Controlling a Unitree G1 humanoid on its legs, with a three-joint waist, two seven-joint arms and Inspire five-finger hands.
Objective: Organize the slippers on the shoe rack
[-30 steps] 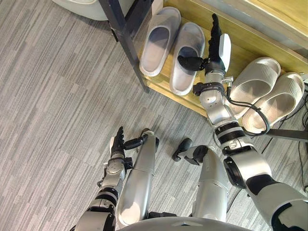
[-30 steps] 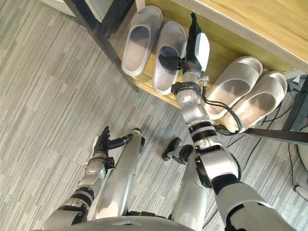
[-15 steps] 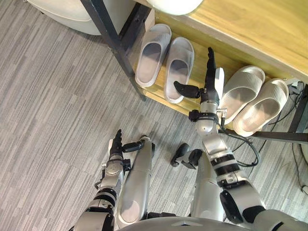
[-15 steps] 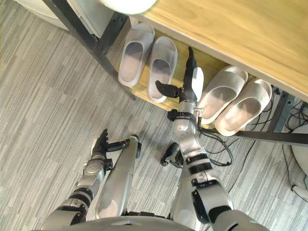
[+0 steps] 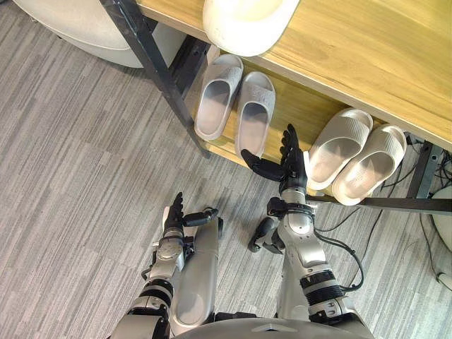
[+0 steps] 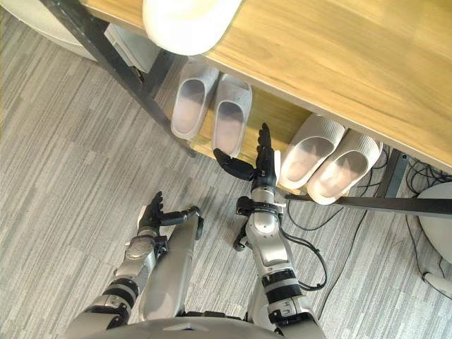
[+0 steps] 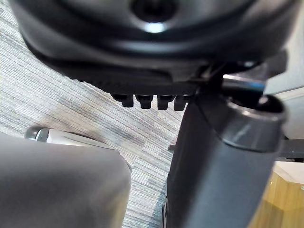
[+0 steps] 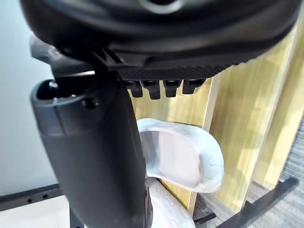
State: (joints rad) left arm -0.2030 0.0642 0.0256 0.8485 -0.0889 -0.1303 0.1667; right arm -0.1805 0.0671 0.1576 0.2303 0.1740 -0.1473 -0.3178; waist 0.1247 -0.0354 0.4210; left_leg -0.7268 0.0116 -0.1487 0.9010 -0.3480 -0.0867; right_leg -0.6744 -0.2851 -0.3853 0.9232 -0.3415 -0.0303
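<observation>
grey slipper pair (image 5: 215, 99) side by side on shoe rack (image 5: 367, 49) lower shelf, left | beige slipper pair (image 5: 339, 145) same shelf, right | right robot hand (image 5: 289, 159) fingers straight, apart, empty, before shelf between pairs | left robot hand (image 5: 174, 215) low, fingers straight, empty

Grey striped carpet floor (image 5: 70, 176) under me, wooden shoe rack (image 5: 367, 56) in front of me, its black metal leg (image 5: 153, 67), pale rounded furniture (image 5: 70, 28) behind it on my left

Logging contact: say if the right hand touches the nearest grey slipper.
Cannot tell: left eye view shows the right hand, thumb overlapping the grey slipper at its heel.
</observation>
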